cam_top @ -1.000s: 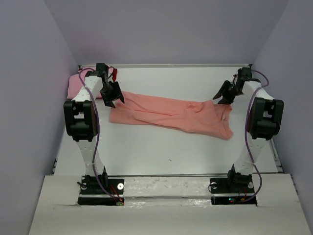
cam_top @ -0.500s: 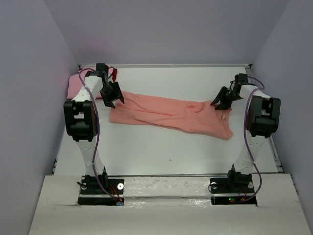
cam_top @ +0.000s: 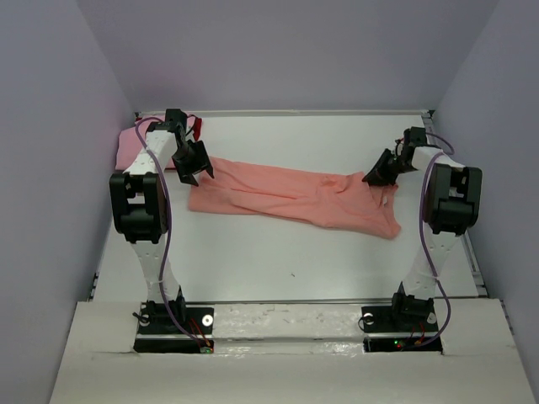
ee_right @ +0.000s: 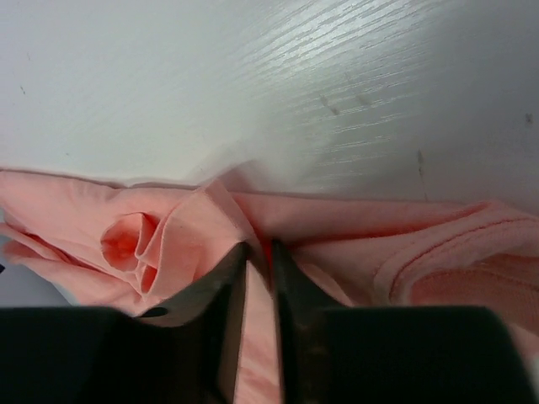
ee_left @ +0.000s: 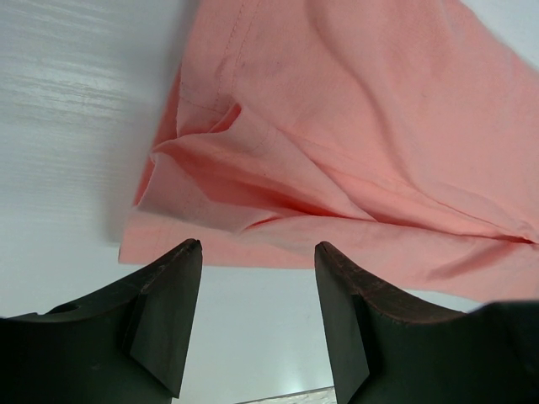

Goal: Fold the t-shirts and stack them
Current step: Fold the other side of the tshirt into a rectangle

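Note:
A salmon-orange t-shirt [cam_top: 286, 195] lies stretched in a long rumpled band across the middle of the table. My right gripper [cam_top: 376, 176] is down at its right end. In the right wrist view its jaws [ee_right: 259, 246] are pinched on a raised fold of that shirt [ee_right: 168, 244]. My left gripper [cam_top: 195, 172] hovers open over the shirt's left end. The left wrist view shows the hem [ee_left: 337, 126] just beyond its fingertips [ee_left: 258, 246], with nothing between them. A lighter pink t-shirt [cam_top: 133, 145] lies in the back left corner, and a bit of dark red [cam_top: 195, 128] shows beside it.
The white table [cam_top: 278, 252] is walled on the left, back and right. Both arm bases are bolted at the near edge. The left arm partly covers the pink shirt.
My right gripper dropped onto the shirt's right end and closed on a fold. The left arm and the shirt have stayed where they were.

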Motion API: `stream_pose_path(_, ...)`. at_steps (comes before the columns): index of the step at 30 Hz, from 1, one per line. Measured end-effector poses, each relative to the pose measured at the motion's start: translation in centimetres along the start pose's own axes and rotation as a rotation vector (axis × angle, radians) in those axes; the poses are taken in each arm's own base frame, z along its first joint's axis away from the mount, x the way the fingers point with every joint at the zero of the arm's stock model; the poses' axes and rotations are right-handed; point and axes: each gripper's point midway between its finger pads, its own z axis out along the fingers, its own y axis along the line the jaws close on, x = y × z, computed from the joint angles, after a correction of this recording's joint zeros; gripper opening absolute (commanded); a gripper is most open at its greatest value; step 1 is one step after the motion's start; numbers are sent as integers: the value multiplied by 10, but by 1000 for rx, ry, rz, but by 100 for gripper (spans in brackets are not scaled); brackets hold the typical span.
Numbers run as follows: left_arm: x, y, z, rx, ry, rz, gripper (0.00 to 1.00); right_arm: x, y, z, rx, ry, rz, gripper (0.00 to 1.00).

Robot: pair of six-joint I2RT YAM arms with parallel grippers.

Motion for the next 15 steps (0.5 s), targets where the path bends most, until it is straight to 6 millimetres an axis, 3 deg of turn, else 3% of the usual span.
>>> stream_pose_path(3, 0, 0, 0, 1, -1, 0, 66, 0, 1, 0, -6, 3, 6, 0)
stream_pose_path(15, -1, 1, 0, 0, -3, -3, 66, -13, 11, -8, -21, -23, 4, 0)
